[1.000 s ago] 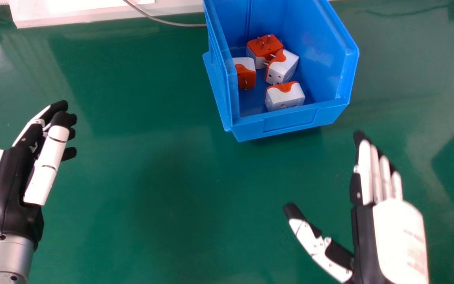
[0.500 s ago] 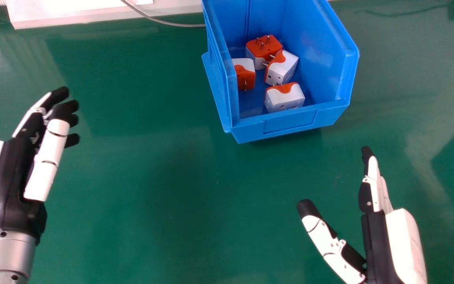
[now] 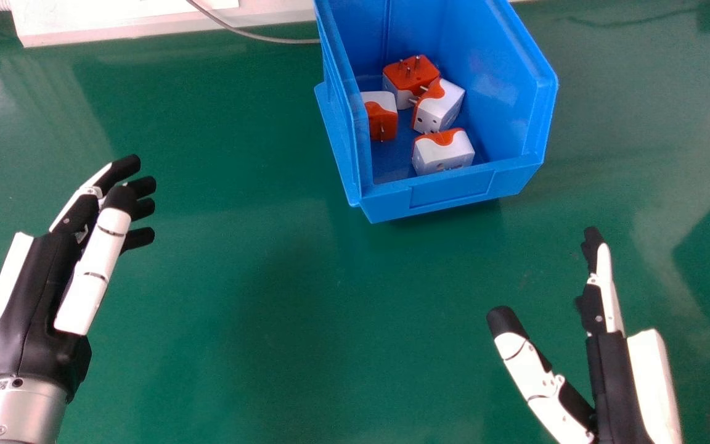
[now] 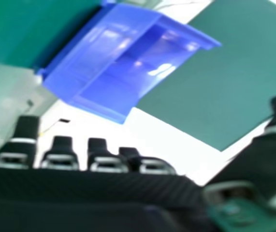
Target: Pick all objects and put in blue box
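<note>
In the head view my left hand is at the left over the green table, fingers relaxed and holding nothing. My right hand is at the lower right with straight fingers and thumb held apart, well below the blue box. Inside the box lie an orange-topped adapter, a tilted white one, another by the left wall and a white one near the front. In the right hand view, the right hand lies along the bottom edge, and the blue box stands beyond it.
The green table spreads around the box and below both hands. A white ledge runs along the far left edge, with a grey cable reaching the box's left side.
My left hand has moved right, rising and then coming back down. My right hand has shifted right and turned more edge-on. The adapters keep their places in the box.
</note>
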You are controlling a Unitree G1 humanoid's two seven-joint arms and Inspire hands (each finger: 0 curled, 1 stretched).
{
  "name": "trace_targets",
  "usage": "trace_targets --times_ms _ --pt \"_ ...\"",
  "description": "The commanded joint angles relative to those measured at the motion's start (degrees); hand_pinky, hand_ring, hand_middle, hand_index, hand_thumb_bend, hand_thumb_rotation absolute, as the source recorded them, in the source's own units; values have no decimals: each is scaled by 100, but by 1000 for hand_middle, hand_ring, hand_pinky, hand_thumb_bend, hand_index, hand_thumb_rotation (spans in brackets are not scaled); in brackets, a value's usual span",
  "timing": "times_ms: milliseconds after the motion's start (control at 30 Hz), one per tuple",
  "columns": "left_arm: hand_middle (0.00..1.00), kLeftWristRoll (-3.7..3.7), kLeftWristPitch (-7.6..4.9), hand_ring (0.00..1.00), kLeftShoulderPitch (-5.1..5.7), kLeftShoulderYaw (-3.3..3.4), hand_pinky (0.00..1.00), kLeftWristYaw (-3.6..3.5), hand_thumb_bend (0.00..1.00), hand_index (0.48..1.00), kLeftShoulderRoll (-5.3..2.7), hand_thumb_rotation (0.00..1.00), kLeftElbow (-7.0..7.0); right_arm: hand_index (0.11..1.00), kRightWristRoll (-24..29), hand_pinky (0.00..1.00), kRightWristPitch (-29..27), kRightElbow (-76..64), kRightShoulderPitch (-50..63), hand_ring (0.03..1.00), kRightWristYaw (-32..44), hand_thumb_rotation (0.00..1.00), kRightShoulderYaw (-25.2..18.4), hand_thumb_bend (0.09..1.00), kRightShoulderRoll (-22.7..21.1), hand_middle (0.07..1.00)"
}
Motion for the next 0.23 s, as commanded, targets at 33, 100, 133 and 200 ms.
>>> trace_targets --times_ms 33,100,133,200 --pt "854 58 -269 846 19 94 790 21 535 874 113 865 34 1000 308 881 -148 -281 6 1000 294 814 -144 334 -40 1000" --pt "847 111 -301 840 14 99 781 60 539 870 148 863 71 1000 420 913 -119 -329 -25 1000 455 835 -198 336 -43 1000" --pt "844 146 -312 838 4 110 776 89 542 868 171 861 98 1000 490 926 -111 -336 -52 1000 531 844 -222 337 -39 1000" --pt "838 202 -335 832 -23 140 766 137 548 864 209 858 159 1000 586 946 -82 -333 -100 1000 637 858 -255 337 -3 1000"
